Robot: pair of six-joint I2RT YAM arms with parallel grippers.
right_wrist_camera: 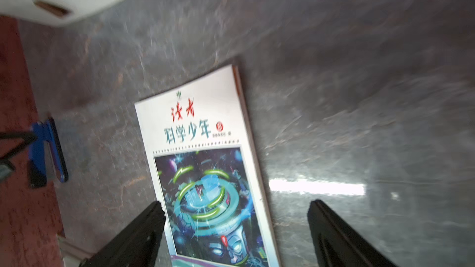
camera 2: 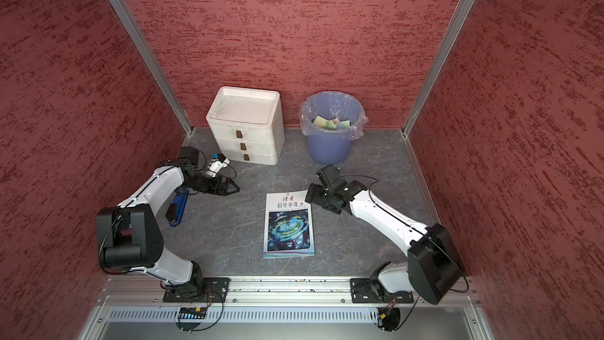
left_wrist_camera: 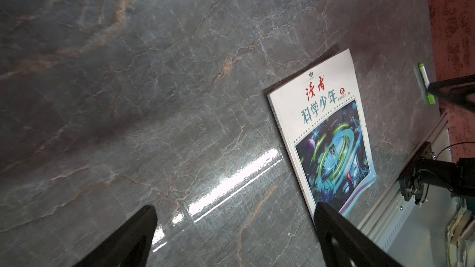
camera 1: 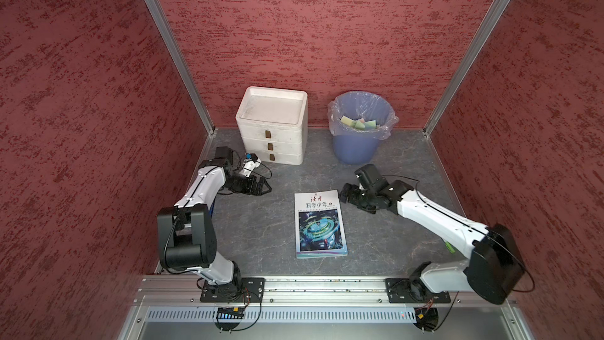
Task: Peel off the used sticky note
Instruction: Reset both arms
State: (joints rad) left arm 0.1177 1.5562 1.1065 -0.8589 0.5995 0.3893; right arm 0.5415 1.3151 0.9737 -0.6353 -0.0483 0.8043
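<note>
A book (camera 1: 320, 224) (camera 2: 289, 227) with a white and blue cover lies flat mid-table. The used sticky note is out of view; none shows on the cover (right_wrist_camera: 205, 165). My right gripper (camera 1: 343, 195) (camera 2: 309, 195) hovers at the book's far right corner, open and empty. In its wrist view the right gripper (right_wrist_camera: 236, 211) has jaws spread wide, with the book's long edge between them. My left gripper (camera 1: 260, 188) (camera 2: 230, 188) sits left of the book, near the drawers. In its wrist view the left gripper (left_wrist_camera: 235, 217) is open over bare table, with the book (left_wrist_camera: 331, 137) off to one side.
A blue bin (camera 1: 354, 148) (camera 2: 330, 148) with a clear liner stands at the back and holds several pastel paper squares (camera 1: 358, 124). White drawers (camera 1: 271, 139) (camera 2: 245, 139) stand to its left. A blue object (camera 2: 178, 206) lies under the left arm. A green marker (left_wrist_camera: 425, 83) lies near the right wall.
</note>
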